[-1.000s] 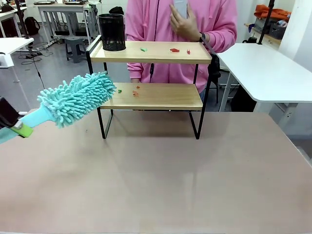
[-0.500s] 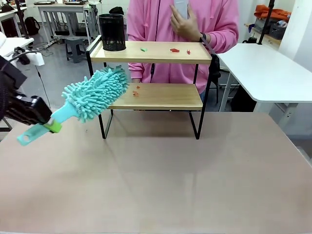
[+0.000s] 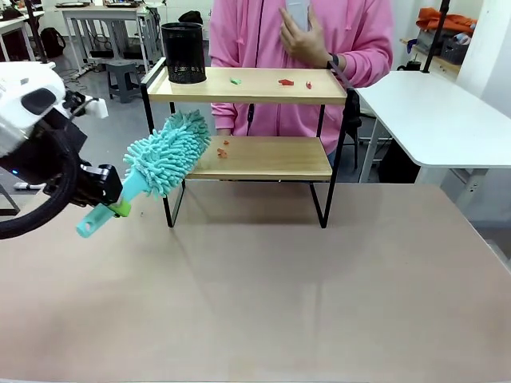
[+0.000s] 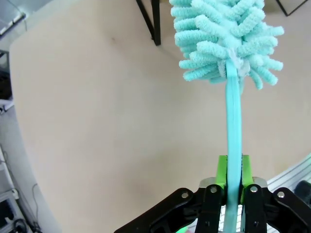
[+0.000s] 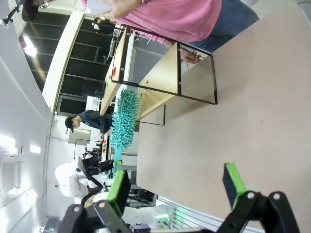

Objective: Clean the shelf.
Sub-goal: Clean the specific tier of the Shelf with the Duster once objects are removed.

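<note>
Left pincer (image 3: 120,207) is clamped tight on the thin handle of a turquoise duster (image 3: 169,152); in the left wrist view its green pads (image 4: 222,170) press the handle from both sides, and the fluffy head (image 4: 223,34) stands straight out ahead of the pincer (image 4: 233,171). From the front, the handle's tail pokes out below and behind the pincer, while the head slants up and away from it to the left end of the shelf (image 3: 255,159), covering the near left corner of the lower board.

A second ago the pincer sat at the picture's left edge, and the head already reached past the shelf's left leg. Since then the arm has swung in and come down, the handle has tipped steeper, and the head has reached farther over the lower board. A small green scrap seen there earlier is now behind the fluff; orange scraps (image 3: 222,151) lie just past the head.

Farther beyond the pincer, the upper board carries a black mesh cup (image 3: 183,53) and green and red scraps (image 3: 286,81). The shelf stands on the desk (image 3: 279,287), with a person in pink (image 3: 351,40) behind it.

Right pincer (image 5: 175,184) gapes wide with nothing in it; the shelf (image 5: 160,73) and duster (image 5: 124,121) are well ahead of it.
</note>
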### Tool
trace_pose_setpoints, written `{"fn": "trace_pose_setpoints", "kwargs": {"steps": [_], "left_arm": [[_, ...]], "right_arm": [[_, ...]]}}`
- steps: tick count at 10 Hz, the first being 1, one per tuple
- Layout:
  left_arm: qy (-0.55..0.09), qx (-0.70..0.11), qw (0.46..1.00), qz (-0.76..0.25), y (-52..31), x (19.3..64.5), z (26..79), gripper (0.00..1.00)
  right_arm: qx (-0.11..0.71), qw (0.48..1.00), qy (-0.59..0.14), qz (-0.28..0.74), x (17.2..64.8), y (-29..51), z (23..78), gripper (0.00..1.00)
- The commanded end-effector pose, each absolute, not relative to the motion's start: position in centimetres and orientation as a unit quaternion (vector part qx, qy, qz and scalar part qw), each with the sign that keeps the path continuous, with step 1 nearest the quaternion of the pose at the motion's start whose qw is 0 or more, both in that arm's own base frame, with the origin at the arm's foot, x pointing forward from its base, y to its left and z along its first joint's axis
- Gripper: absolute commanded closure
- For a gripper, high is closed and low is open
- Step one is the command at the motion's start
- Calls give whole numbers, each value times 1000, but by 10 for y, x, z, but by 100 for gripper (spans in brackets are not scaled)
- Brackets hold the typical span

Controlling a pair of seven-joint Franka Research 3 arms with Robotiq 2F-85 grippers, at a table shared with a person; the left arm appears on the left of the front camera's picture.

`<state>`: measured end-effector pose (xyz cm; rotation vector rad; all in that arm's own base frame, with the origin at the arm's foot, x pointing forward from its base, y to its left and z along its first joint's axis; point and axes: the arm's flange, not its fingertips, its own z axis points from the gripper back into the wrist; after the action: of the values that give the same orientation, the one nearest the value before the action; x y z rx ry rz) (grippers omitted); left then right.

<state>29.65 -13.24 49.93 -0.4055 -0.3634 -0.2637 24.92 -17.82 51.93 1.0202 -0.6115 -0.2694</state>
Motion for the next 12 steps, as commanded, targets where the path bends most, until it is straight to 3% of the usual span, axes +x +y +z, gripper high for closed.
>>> {"fn": "trace_pose_setpoints", "kwargs": {"steps": [1, 9, 12], "left_arm": [[-193, -203, 954, -107, -129, 275, 456, 87], [-185, -257, 936, -154, -126, 302, 474, 87], [-240, -295, 913, -146, -128, 308, 487, 87]], "right_arm": [[483, 815, -298, -116, 251, -178, 520, 0], [483, 815, -298, -116, 251, -178, 520, 0], [483, 815, -298, -116, 251, -178, 520, 0]]}}
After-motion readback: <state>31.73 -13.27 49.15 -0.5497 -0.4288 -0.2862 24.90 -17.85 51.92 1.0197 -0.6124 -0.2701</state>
